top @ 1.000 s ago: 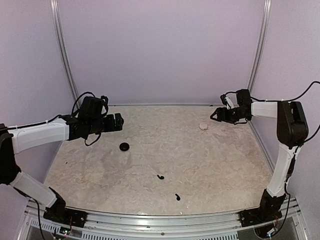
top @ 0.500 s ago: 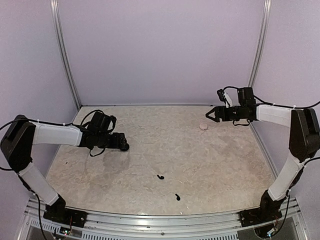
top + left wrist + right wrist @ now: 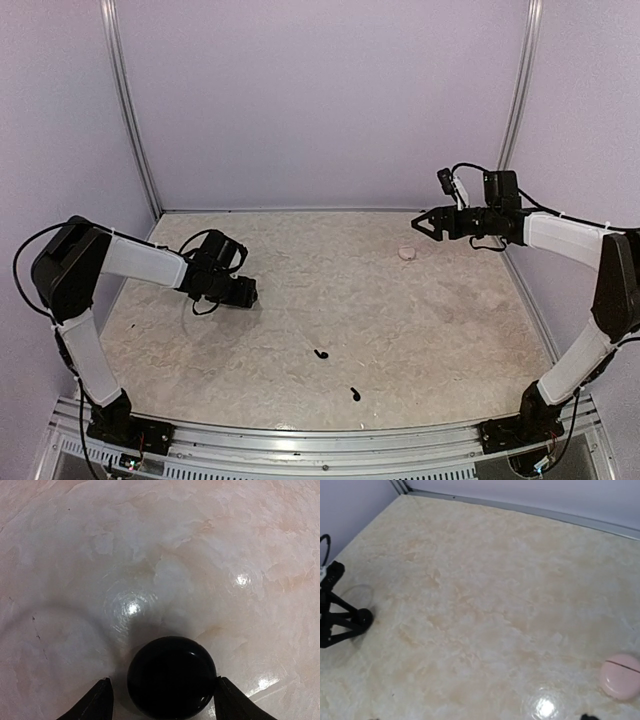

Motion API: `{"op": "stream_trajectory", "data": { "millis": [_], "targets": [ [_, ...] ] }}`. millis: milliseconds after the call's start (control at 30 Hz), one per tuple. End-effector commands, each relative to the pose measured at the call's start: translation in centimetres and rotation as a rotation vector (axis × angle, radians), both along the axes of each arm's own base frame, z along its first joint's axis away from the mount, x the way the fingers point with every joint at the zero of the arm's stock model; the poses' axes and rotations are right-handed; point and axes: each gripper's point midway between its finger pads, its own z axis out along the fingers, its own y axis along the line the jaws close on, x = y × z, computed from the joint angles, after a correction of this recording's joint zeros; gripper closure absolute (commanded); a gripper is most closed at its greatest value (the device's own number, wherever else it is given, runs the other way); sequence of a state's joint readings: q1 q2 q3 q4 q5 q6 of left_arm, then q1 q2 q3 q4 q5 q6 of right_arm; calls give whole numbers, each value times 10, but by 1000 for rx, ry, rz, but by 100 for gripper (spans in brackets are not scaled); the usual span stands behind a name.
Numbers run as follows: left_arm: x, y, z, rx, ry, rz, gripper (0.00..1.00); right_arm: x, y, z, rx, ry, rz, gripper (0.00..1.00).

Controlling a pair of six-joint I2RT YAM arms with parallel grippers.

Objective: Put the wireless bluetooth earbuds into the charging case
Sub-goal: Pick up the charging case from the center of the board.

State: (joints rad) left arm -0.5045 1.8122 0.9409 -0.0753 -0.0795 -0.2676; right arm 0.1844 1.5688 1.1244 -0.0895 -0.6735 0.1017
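Note:
The charging case [image 3: 171, 676] is a round glossy black puck lying shut on the marble table. My left gripper [image 3: 164, 680] is down at the table with one finger on each side of it. The right finger touches the case's edge and the left finger [image 3: 100, 700] stands a small gap off, so the jaws are open around it. In the top view the gripper [image 3: 246, 292] hides the case. Two tiny black earbuds [image 3: 320, 354] [image 3: 354, 393] lie apart near the front middle. My right gripper [image 3: 421, 222] hovers open and empty at the back right.
A pale pink round object [image 3: 406, 253] [image 3: 621, 676] lies on the table just below the right gripper. Lilac walls close in the back and both sides, and a metal rail [image 3: 330, 432] runs along the near edge. The left arm [image 3: 340, 620] shows at the right wrist view's left edge.
My left arm dropped to the table and brought its jaws around the case, and they have narrowed. My right gripper drew up and back, away from the pink object.

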Motion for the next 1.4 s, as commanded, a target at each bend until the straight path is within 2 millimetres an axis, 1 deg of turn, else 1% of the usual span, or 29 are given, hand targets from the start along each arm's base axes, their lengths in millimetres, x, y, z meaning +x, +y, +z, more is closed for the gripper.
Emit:
{"op": "stream_trajectory", "data": {
  "millis": [0,167,300,467,567,667,700,800,833,933,1000,1033,1067,1100,1167,1200,1300,1367],
  "targets": [
    [11,-5,-1,32,-31,-37,33,-7,7,12,31,-32,31,14],
    [11,-6,-11,107,-32,-60,38,-7,8,13,37,-33,34,14],
    [10,-10,-18,114,-19,-79,44,-9,9,13,42,-27,39,14],
    [8,-22,-13,121,-41,-136,55,-14,9,17,52,-26,45,15],
    [4,-36,-1,121,-80,-193,60,-21,10,19,66,-14,49,15],
    [-9,-63,19,128,-155,-296,63,-31,14,16,91,14,66,16],
    [-16,-72,24,135,-179,-330,64,-36,17,14,99,25,77,16],
    [-39,-101,50,130,-277,-466,65,-51,26,6,111,72,111,17],
    [-46,-111,64,122,-320,-512,65,-58,30,4,120,86,129,18],
    [-73,-137,93,122,-411,-659,65,-83,44,-5,159,140,203,19],
    [-90,-151,119,120,-496,-740,65,-99,56,-9,176,183,248,20],
    [-100,-159,128,118,-529,-784,65,-107,61,-11,183,200,272,21],
    [-110,-165,144,107,-581,-823,65,-115,67,-12,191,216,295,22],
    [-120,-172,152,104,-619,-868,65,-123,73,-11,200,225,320,22],
    [-144,-184,171,93,-705,-967,65,-139,85,-9,224,247,375,23],
    [-155,-188,184,81,-755,-1003,64,-145,91,-7,238,254,402,24],
    [-177,-196,209,61,-847,-1076,64,-163,104,-2,265,291,472,26],
    [-187,-200,217,63,-878,-1116,64,-172,111,1,270,307,503,26]
  ]
}}
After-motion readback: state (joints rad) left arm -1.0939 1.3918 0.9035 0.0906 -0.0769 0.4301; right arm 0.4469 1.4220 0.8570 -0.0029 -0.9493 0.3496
